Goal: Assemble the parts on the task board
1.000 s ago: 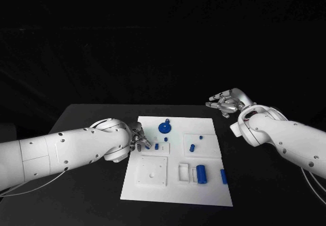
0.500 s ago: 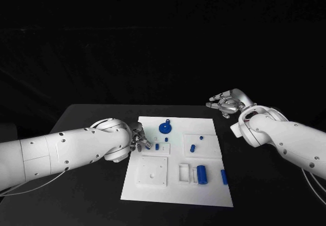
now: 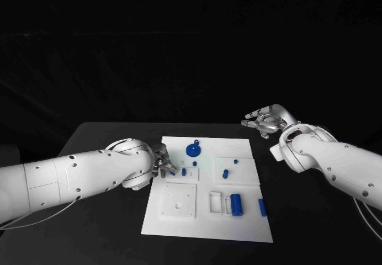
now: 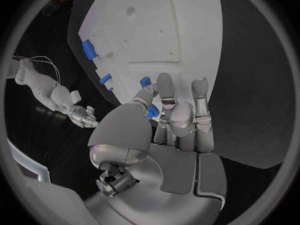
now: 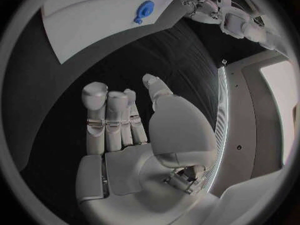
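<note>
The white task board (image 3: 203, 223) lies in the middle of the table. On it are a round blue part (image 3: 192, 149), small blue parts (image 3: 184, 171) (image 3: 225, 173) and two blue cylinders (image 3: 235, 202) (image 3: 262, 207). My left hand (image 3: 163, 164) is at the board's left edge, low over it. In the left wrist view the left hand (image 4: 175, 115) pinches a small blue part (image 4: 152, 112) between thumb and finger, and another small part (image 4: 145, 81) lies just past the fingertips. My right hand (image 3: 266, 120) hovers beyond the board's far right corner, fingers apart, holding nothing.
A raised square plate (image 3: 180, 201) and a rectangular slot (image 3: 215, 202) sit on the board's near half. Black table (image 3: 104, 221) surrounds the board on all sides. In the right wrist view the board (image 5: 81, 15) lies well beyond my right hand (image 5: 125, 130).
</note>
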### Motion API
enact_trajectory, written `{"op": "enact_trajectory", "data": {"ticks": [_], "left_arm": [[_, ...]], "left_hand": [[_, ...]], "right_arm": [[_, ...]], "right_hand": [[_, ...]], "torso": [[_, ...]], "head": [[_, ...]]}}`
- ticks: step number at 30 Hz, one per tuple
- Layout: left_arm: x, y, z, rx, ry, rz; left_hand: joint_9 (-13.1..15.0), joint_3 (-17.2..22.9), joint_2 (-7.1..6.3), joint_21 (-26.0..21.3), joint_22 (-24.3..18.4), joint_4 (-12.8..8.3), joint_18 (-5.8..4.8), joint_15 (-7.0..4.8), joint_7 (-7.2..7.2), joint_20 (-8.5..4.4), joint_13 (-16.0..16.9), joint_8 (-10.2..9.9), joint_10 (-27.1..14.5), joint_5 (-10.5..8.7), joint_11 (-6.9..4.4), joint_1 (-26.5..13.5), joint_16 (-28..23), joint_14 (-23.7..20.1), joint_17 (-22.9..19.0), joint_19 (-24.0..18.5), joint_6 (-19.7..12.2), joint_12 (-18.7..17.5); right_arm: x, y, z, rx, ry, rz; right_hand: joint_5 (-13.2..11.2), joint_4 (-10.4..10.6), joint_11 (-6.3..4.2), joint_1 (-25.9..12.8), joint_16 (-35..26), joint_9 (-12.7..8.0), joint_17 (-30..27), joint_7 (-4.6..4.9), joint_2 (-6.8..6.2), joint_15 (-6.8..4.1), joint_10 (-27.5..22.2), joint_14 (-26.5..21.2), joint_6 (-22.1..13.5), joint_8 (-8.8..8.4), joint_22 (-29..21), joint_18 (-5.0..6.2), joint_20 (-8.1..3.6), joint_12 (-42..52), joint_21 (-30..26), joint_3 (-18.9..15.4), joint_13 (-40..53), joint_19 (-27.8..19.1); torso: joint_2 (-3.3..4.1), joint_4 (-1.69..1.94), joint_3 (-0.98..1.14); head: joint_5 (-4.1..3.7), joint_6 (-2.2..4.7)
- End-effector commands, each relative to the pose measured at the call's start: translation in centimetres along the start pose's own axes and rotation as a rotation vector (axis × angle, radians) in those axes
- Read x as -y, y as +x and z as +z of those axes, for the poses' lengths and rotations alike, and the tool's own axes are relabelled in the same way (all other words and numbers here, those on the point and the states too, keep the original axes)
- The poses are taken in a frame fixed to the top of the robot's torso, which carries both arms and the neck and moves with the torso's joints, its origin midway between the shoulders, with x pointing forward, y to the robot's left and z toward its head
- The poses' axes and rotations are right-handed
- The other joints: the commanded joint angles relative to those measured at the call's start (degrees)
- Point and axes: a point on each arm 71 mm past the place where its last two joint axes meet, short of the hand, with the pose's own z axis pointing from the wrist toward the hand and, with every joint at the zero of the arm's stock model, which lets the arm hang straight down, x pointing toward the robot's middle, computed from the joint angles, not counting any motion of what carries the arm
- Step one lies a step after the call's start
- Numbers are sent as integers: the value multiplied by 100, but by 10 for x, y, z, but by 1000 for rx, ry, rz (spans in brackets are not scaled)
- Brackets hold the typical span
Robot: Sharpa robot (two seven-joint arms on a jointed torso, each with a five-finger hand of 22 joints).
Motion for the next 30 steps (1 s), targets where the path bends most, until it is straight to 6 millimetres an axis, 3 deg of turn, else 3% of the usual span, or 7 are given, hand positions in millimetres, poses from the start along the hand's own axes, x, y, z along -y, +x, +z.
{"op": "enact_trajectory", "data": {"ticks": [1, 30], "left_arm": [[-5, 11, 2, -63, -33, 32], [0, 16, 3, -120, -34, 79]], "left_hand": [[2, 13, 25, -22, 116, 14, -22, -34, -722, 6, 10, -30, 218, -14, -159, -56, 29, 9, 16, 5, 1122, 38], [-90, 104, 144, 23, 117, -99, 39, -22, -745, 78, 130, -114, 215, 1, -156, -235, 102, 25, 200, -20, 1307, 150]], "right_arm": [[-1, 1, 0, -9, -14, -6], [-1, 1, -1, -10, -14, -7]], "right_hand": [[15, 2, -23, -46, -33, -9, 1, 12, 12, -25, -3, 33, -19, -22, 467, 106, 4, 9, -36, 29, -1, 284], [27, -17, -25, -49, -39, -9, 3, 12, 12, -27, 4, 40, -17, -22, 468, 105, 1, 14, -27, 56, 5, 287]], "torso": [[-2, 2, 1], [-3, 9, -1]], "head": [[0, -2], [-29, 40]]}}
